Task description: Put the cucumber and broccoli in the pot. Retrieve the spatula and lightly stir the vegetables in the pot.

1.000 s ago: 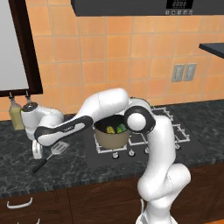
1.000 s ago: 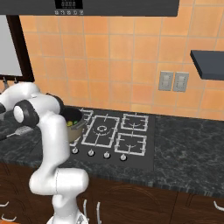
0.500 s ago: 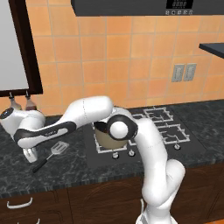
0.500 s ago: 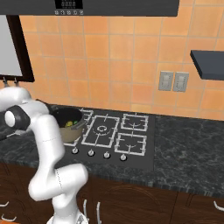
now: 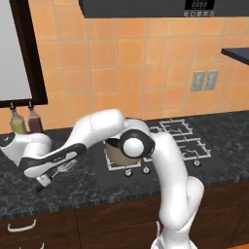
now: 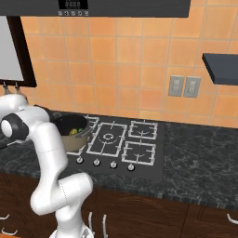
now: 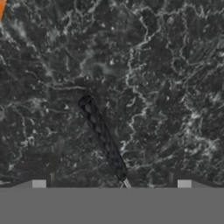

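- Arm (image 5: pixel 146 146) rises from the base, bends at the elbow in front of the stove (image 6: pixel 139 148) and stretches out toward 9 o'clock. The forearm lies low and near level over the dark counter (image 5: pixel 73 192).
- The hand sits at the far left end of the reach, in front of two bottles (image 5: pixel 24 121) that stand against the wall.
- Gripper (image 7: pixel 111 183) looks straight down on the counter. Its two fingertips (image 7: pixel 38 183) are spread wide apart and hold nothing.
- Spatula (image 7: pixel 103 135) lies flat on the counter below the hand. In the hand view its black handle runs from a rounded end at 11 o'clock down to 5 o'clock, where a thin silver neck begins, and it falls between the fingertips.
- Whether the fingertips touch the handle I cannot tell.
- In the left base view the spatula's silver head (image 5: pixel 67 166) shows just below the forearm, at the 9 o'clock side of the stove. The long axis slants from head at 1 o'clock to handle at 7 o'clock.
- Pot (image 6: pixel 76 135) stands on the front left burner, with the vegetables (image 6: pixel 73 132) inside it. In the left base view the elbow covers most of it.
- Since a second ago: the hand has swung further toward 9 o'clock and dropped lower, and the elbow has moved across the pot's mouth. The spatula and pot have stayed where they were, and the fingers were as wide then.
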Motion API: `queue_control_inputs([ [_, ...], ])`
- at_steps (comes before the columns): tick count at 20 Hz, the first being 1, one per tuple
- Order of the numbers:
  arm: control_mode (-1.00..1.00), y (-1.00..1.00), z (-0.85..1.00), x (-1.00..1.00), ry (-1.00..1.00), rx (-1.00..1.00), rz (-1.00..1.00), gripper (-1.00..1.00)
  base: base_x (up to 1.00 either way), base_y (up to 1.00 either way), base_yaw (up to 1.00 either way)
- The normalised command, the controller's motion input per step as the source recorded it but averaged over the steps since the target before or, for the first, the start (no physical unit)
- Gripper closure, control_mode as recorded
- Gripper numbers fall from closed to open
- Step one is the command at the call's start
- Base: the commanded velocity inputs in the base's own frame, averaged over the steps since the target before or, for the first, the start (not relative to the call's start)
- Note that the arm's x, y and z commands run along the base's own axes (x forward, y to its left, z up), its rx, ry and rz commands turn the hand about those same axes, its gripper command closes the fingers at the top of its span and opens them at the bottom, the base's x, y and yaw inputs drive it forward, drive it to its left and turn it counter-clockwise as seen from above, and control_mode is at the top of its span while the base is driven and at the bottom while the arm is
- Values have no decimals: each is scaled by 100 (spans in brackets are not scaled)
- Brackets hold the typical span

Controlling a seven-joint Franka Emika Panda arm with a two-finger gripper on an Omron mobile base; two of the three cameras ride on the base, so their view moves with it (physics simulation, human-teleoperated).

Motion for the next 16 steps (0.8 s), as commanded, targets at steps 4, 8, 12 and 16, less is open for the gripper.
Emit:
queue_control_inputs([
  [4, -100, 0, -28, -14, -1, 12, 13, -100, 0, 0, 0],
  [8, -100, 0, -35, 9, -6, 9, 6, -100, 0, 0, 0],
  [12, -100, 21, -20, 23, -2, 5, 3, -100, 0, 0, 0],
  [16, -100, 42, -3, 13, 0, 3, 1, -100, 0, 0, 0],
])
